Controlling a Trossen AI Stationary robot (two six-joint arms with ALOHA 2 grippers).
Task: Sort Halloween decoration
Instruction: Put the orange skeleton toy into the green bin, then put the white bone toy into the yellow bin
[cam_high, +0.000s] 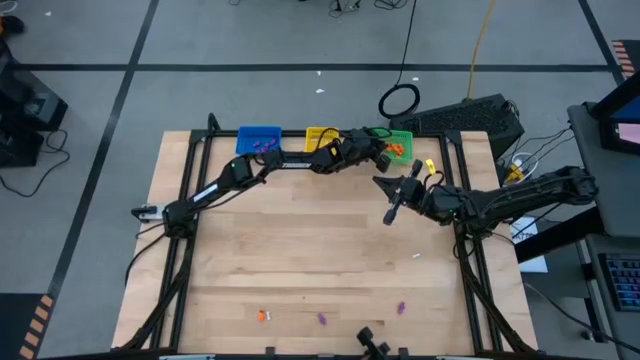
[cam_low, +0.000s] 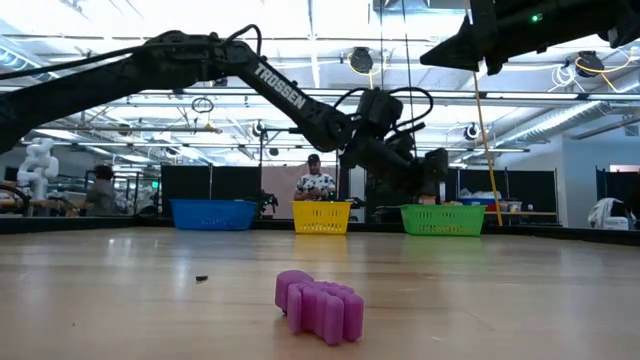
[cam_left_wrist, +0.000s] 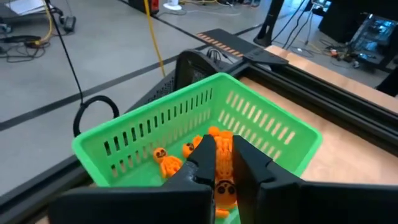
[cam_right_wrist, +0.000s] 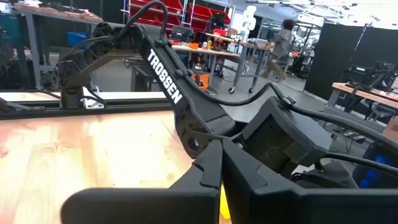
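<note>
Orange trinkets (cam_left_wrist: 186, 152), several, fill your green basket (cam_high: 400, 143); left gripper (cam_left_wrist: 222, 163) above is opening. Right gripper (cam_right_wrist: 220, 163) clenched, empty. Two purple (cam_high: 322, 318), one orange at lower frame.

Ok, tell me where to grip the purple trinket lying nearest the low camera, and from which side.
Grip the purple trinket across its lumpy middle, coming straight down. It lies flat on the table, low and long, so a sideways approach would likely scrape wood. The right gripper hangs nearer than the left gripper, which is over the green basket.
</note>
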